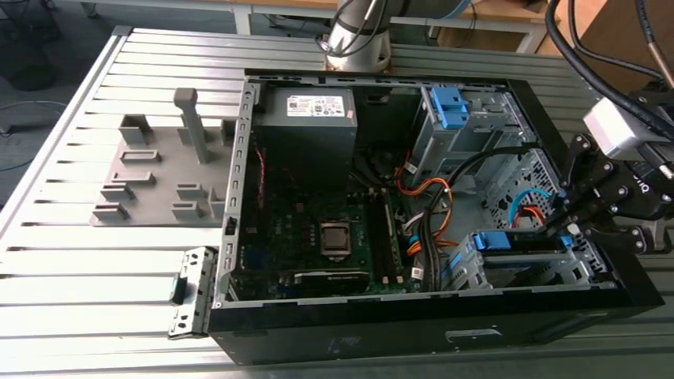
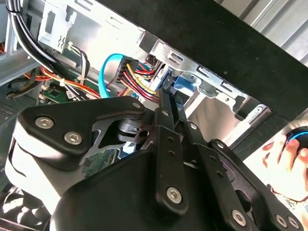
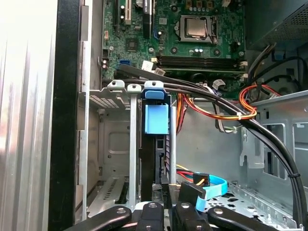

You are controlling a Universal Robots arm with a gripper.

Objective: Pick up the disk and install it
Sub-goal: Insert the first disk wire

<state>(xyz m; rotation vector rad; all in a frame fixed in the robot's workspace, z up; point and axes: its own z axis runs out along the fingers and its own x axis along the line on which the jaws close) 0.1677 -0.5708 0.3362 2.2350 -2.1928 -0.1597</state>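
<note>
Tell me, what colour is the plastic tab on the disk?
Blue. The tab shows best in the first wrist view.

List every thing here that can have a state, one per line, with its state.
computer case, open, side panel off.
drive cage, one slot filled, one empty.
disk, standing in the drive cage, not gripped.
gripper, shut, holding nothing.
processor socket, bare, no cooler.
</note>
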